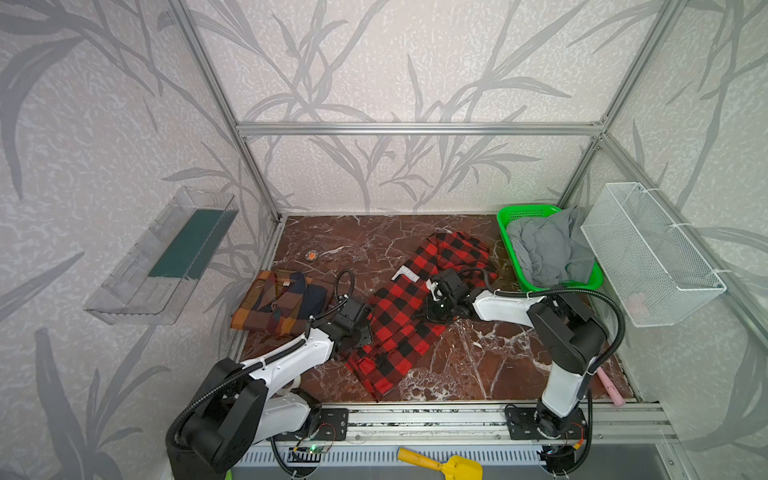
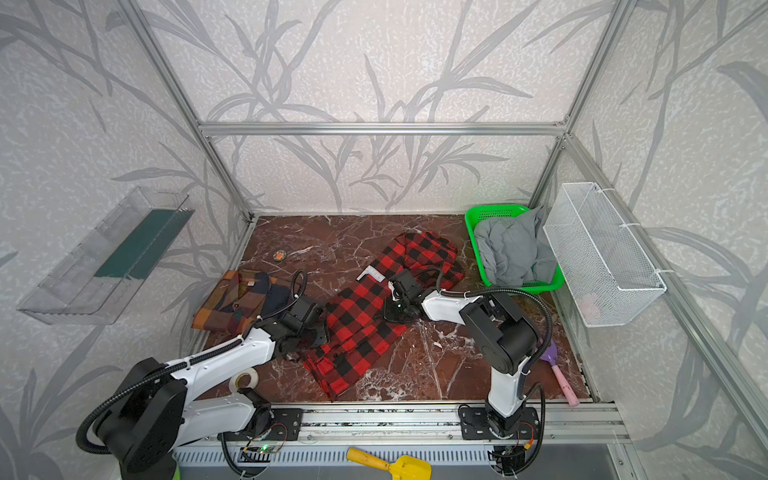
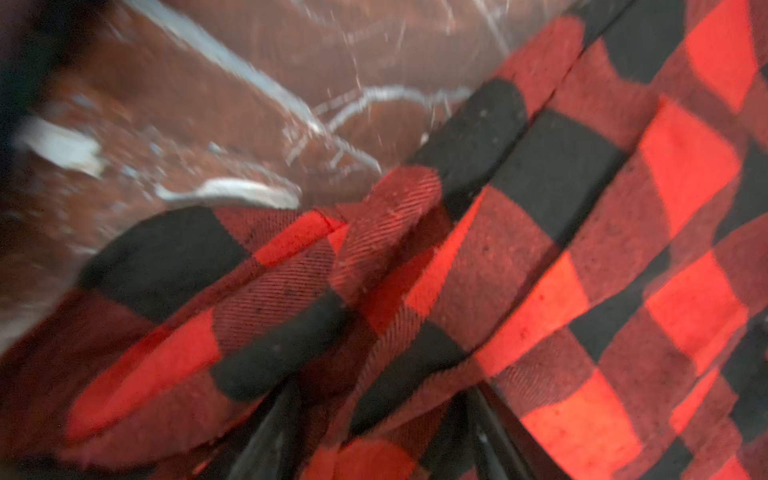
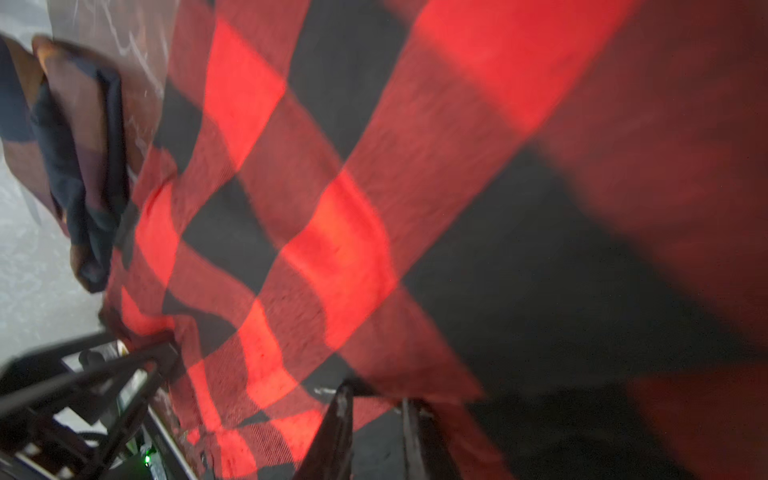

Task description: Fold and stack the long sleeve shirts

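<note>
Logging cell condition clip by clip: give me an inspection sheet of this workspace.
Surface: red-brown marbled tabletop.
Job's things: red-and-black shirt in a long diagonal strip mid-table; brown plaid shirt folded at left.
Clutter: green basket holding grey cloth; tape roll; pink-handled tool; orange item.
Grippers: left pincer spread, cloth bunched between, grip unclear; right pincer pinching the red-and-black shirt.
Cables: black hoses looped along both arms.
Surroundings: wire basket and clear tray on the walls.

One buffalo-check shirt [image 1: 399,328], one plaid shirt [image 1: 278,307] (two shirts together), one green basket [image 1: 525,212], one wire basket [image 1: 648,257].
</note>
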